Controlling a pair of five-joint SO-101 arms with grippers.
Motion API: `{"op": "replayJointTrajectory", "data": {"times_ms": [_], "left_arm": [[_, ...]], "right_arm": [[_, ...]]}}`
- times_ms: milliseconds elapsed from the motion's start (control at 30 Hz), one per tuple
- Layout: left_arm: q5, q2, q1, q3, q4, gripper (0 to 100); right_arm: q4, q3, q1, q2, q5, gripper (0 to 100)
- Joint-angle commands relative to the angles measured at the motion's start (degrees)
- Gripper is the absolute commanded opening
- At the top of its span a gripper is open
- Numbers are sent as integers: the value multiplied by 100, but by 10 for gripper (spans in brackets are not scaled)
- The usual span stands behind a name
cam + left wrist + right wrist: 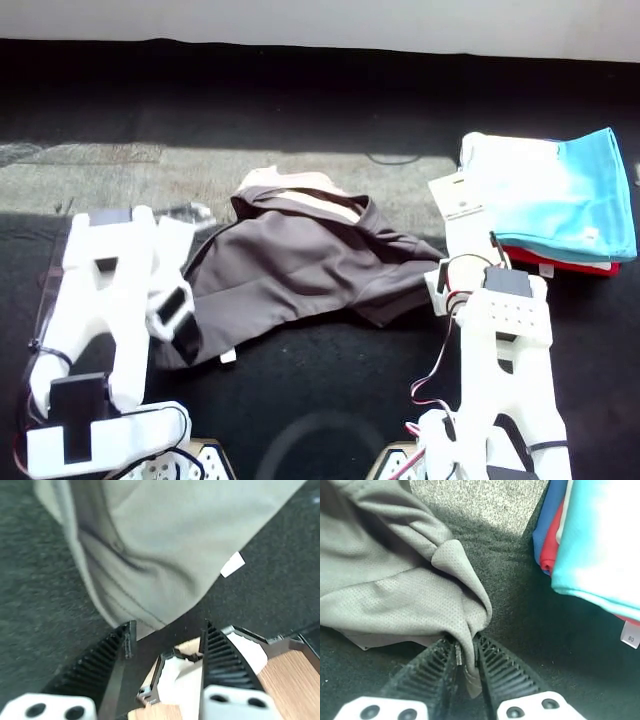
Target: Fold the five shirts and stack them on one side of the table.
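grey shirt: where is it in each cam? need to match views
High view: grey shirt mid-table, between the arms.
Left wrist view: its hem just ahead of the open left gripper.
Right wrist view: a fold pinched in the right gripper.
Landmarks: white tag at the hem; folded stack.

A crumpled dark grey mesh shirt [300, 265] is lined cream at the collar. The folded cloth stack [570, 195] is coloured turquoise and white over red and blue.
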Motion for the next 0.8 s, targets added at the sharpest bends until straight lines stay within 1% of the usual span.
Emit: {"op": "replayJointTrajectory", "data": {"times_ms": [0, 167, 233, 400, 600, 667, 767], "left_arm": [[167, 22, 84, -673, 211, 207], [1125, 180, 295, -268, -185, 207], [1380, 189, 435, 4, -369, 207], [1451, 224, 637, 927, -1116, 207], [1582, 224, 347, 1727, -2198, 210], [1582, 224, 356, 1824, -2330, 210], [1591, 224, 356, 1833, -2321, 210]], "right_arm": [[-92, -259, 57, -189, 44, 5], [-92, -286, 40, -189, 44, 5], [-92, -277, 40, -189, 44, 5], [-92, -251, 40, -189, 35, 5], [-75, -233, 40, -189, 35, 5], [-66, -233, 40, -189, 35, 5], [-66, -233, 40, -189, 35, 5]]}}
